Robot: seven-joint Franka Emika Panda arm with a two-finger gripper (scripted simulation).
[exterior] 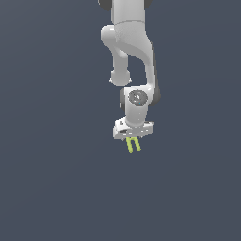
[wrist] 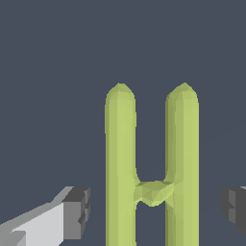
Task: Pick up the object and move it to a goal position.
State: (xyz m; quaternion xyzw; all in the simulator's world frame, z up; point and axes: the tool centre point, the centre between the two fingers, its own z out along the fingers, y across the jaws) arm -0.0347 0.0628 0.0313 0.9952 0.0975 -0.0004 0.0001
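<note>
While straddling the yellow-green piece (wrist: 120, 158) with the claw (exterior: 133, 137) spread wide and gripping nothing, pads (wrist: 77, 212) standing clear at the piece's 9 and 3 o'clock: staying centred over the crossbar, closing evenly on both rods, avoiding knocking either sideways, probably confirming a firm pinch before lifting.

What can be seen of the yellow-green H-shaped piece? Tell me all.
The yellow-green H-shaped piece has two thin parallel rods with rounded tips, joined by a short crossbar. It looks smooth, matte and faceted. It sits between the fingers of the claw, with gaps on both sides; in the exterior view the rods poke out below the claw.
</note>
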